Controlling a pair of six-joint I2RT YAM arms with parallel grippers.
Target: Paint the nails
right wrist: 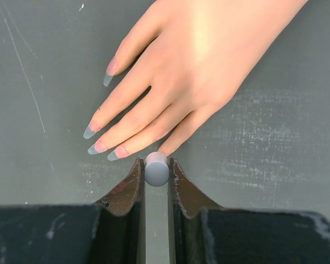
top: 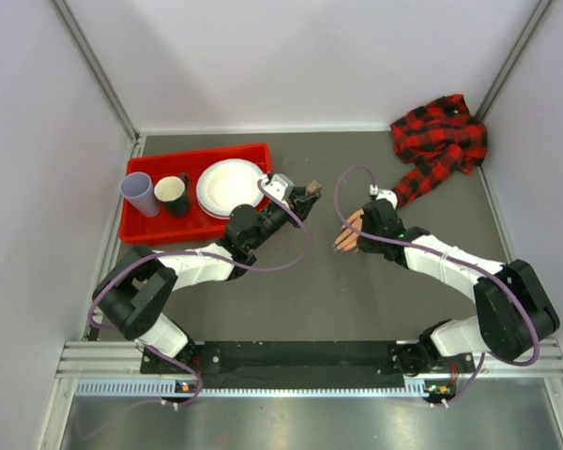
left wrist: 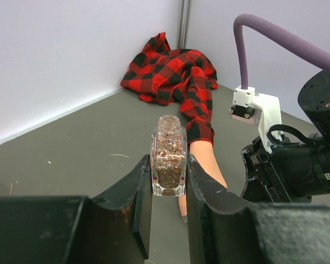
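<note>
Right wrist view: we record right gripper clamped on grey round-ended stick; peach mannequin hand presents long translucent nails just left-ahead of stick; left gripper clamps clear glitter-filled bottle.

Red tray: plate, grey cup, dark cup.

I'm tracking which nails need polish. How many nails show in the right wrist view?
4 nails: one on the finger spread apart at top, three side by side lower left. A fifth fingertip ends behind the grey cap between the right fingers, so its nail is hidden.
</note>
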